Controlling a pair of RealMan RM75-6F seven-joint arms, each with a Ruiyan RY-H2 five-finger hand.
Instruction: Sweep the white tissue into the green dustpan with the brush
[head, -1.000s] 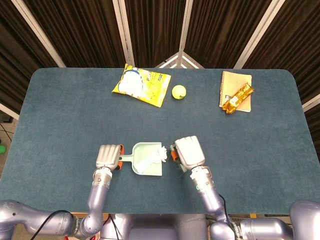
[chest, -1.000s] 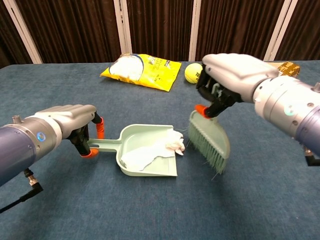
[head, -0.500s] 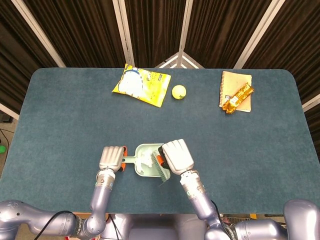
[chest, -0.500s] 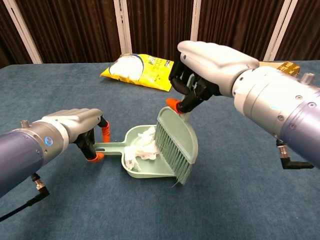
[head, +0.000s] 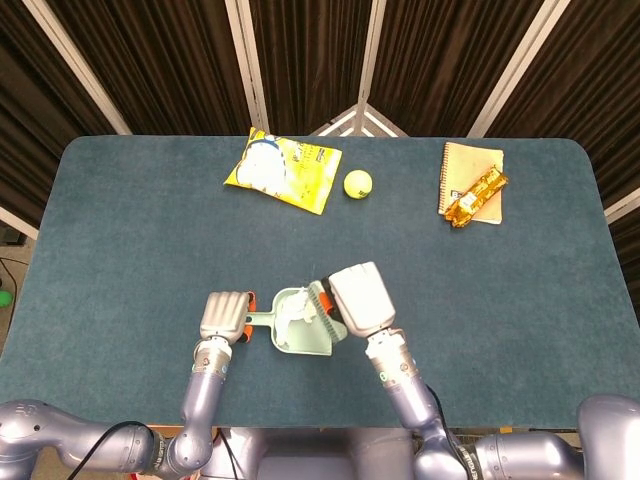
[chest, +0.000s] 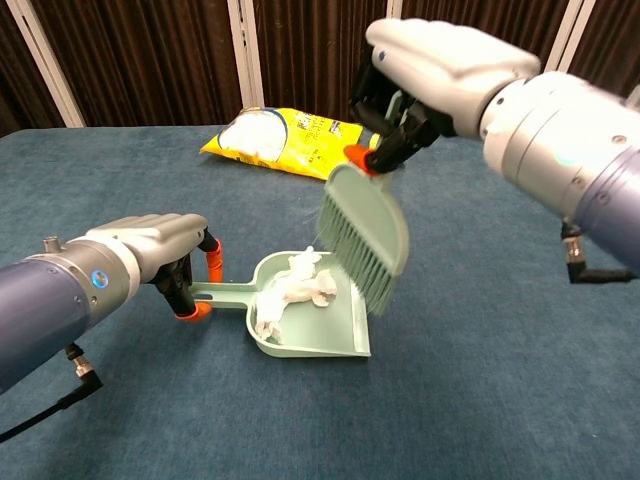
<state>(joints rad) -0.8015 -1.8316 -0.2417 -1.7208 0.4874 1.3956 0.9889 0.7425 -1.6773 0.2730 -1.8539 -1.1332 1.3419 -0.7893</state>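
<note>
The right hand (chest: 440, 75) grips the brush (chest: 365, 235) raised above the green dustpan (chest: 310, 320), whose handle the left hand (chest: 160, 250) pinches; the white tissue (chest: 295, 290) lies inside. A yellow snack bag (chest: 280, 140) lies far behind.

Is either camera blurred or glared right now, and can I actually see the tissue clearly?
Head view: sharp, even light, no glare, but the right hand partly covers the dustpan. Chest view: tissue crisp inside the dustpan; brush sharp; close-up right hand looms large.
</note>
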